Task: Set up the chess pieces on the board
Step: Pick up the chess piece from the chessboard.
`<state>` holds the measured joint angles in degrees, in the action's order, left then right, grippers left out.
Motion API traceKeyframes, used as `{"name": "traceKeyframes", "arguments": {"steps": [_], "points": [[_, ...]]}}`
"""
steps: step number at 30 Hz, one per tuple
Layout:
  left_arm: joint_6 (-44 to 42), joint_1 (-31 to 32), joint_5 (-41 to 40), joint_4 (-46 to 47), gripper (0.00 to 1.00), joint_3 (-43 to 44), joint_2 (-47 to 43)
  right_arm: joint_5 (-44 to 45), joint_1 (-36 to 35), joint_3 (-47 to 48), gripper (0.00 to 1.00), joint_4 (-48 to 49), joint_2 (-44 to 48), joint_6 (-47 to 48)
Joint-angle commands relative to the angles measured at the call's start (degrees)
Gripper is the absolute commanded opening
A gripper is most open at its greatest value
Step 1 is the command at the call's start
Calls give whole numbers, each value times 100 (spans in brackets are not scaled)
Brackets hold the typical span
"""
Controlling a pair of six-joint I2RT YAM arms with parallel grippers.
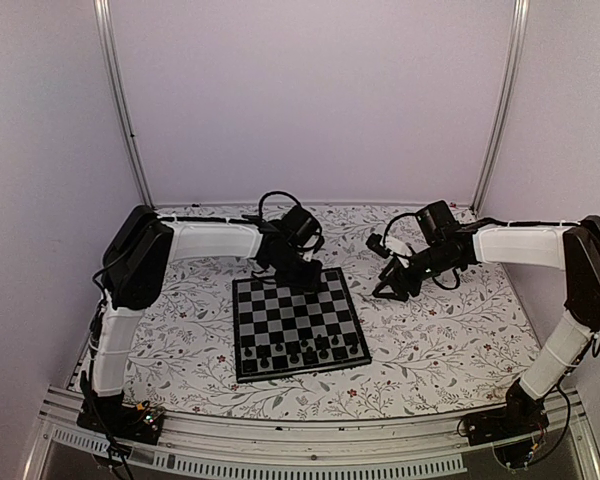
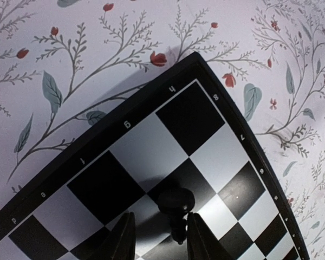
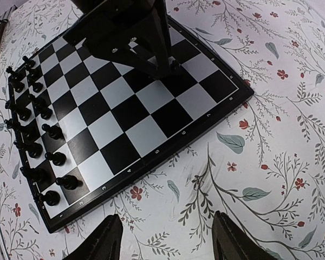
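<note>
From above: reaching the left gripper (image 1: 298, 268) down onto the far edge of the board (image 1: 295, 325), lying mid-way across the floral-covered counter (image 1: 430, 350). Hanging the right gripper (image 1: 390, 290) just beside the board's far right corner. Showing chess pieces (image 1: 305, 350) lined along the two near rows.

Left wrist: straddling one black piece (image 2: 176, 201) near the board's corner, fingers (image 2: 197, 238) standing apart, a gap showing on one side.

Right wrist: spreading the fingers (image 3: 105, 241) wide, gripping nothing, over bare counter beside the board. Seeing the left arm (image 3: 135, 38) hiding some far squares.
</note>
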<state>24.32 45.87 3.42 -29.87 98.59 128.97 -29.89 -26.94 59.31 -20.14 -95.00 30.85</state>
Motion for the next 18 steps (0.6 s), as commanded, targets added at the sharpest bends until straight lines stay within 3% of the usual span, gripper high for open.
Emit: {"name": "traceKeyframes", "arguments": {"steps": [1,7,18], "points": [[65,182,-140,-288,34,225,322,-109,-21,128,60,-69,-89,0],[42,275,-253,-447,32,216,386,-113,-14,131,60,-74,-80,9],[-328,362,-483,-751,14,-32,228,-152,-17,152,60,-85,-54,9]]}}
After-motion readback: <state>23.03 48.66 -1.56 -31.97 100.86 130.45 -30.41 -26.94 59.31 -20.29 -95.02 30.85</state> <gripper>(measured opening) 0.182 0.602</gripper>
